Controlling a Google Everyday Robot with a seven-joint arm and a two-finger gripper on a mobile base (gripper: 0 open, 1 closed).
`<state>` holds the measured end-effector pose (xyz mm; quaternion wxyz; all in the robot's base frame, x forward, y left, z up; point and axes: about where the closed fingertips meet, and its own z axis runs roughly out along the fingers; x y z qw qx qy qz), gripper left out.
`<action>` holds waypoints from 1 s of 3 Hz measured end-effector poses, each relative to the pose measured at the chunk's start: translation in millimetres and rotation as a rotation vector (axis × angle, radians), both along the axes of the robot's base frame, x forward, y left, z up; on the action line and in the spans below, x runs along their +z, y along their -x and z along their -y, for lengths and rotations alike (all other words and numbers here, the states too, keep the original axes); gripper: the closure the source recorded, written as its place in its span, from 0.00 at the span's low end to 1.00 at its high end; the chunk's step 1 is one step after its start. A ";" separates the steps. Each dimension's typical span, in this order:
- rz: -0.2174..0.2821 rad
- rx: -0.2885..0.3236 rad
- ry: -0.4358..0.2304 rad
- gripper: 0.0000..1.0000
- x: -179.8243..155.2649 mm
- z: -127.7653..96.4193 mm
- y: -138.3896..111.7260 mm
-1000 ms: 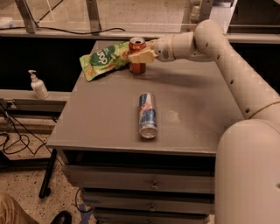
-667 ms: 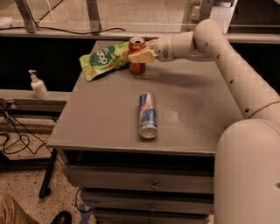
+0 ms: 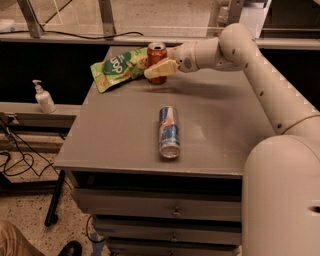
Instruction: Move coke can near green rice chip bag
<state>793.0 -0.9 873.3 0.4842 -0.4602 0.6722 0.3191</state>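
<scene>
Coke can (image 3: 156, 52) stands upright at the table's (image 3: 115, 135) far edge, long axis vertical, silver top up, just beside the green bag's (image 3: 117, 67) right end. Gripper (image 3: 155, 70) comes in from the right, jaws wide open at the can's lower half. Blue can (image 3: 168, 131) lies on its side mid-table, well apart.

Looks like a lab or workroom: a grey drawer cabinet (image 3: 125, 145), loose cables (image 3: 15, 160) on speckled floor (image 3: 30, 225) at 8 o'clock, a pump bottle (image 3: 44, 97) at 9, metal-framed glass (image 3: 150, 15) at 12. The gripper (image 3: 160, 69) sits at the coke can (image 3: 156, 52), toward 12.
</scene>
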 end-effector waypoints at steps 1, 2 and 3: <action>-0.005 0.004 0.002 0.00 -2.2 -0.5 0.1; 0.001 -0.015 0.005 0.00 1.0 11.0 -3.7; 0.028 -0.090 -0.002 0.00 17.8 53.9 -9.7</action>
